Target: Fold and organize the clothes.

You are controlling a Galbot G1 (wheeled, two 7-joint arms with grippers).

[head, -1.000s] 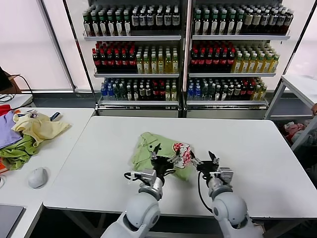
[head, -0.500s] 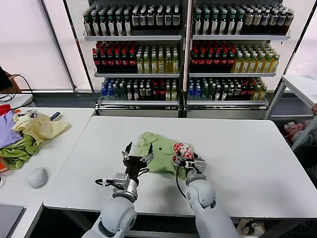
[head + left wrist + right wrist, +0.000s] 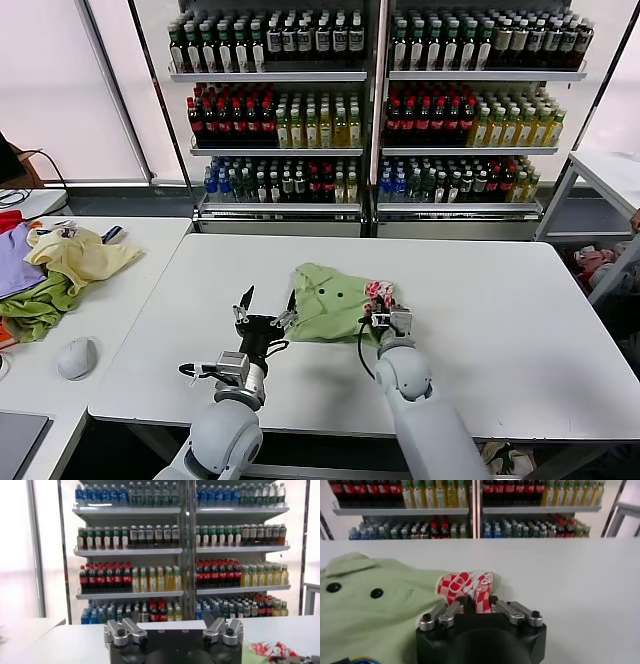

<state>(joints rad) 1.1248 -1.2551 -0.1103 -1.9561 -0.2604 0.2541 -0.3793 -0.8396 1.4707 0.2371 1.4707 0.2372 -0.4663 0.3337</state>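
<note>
The light green shirt (image 3: 335, 292) lies bunched on the white table (image 3: 500, 300), its collar and dark buttons facing up. Its red-and-white print patch (image 3: 378, 292) is at the right end. My right gripper (image 3: 386, 318) is at the shirt's near right edge, closing on the patch. In the right wrist view the checkered patch (image 3: 470, 586) sits between the fingers of my right gripper (image 3: 479, 605), with the green fabric (image 3: 375, 615) beside it. My left gripper (image 3: 265, 306) is open and empty, just left of the shirt and apart from it. In the left wrist view its jaws (image 3: 173, 628) stand wide apart.
A side table (image 3: 120, 300) on the left holds a pale yellow garment (image 3: 80, 255), purple and darker green garments (image 3: 35, 305) and a mouse (image 3: 76, 357). Shelves of bottles (image 3: 370, 110) stand behind the table. A white rack (image 3: 600, 180) is at the right.
My right gripper moved left to the shirt and began closing on the print patch. My left gripper drew left off the shirt, staying open. The shirt shifted slightly back and right.
</note>
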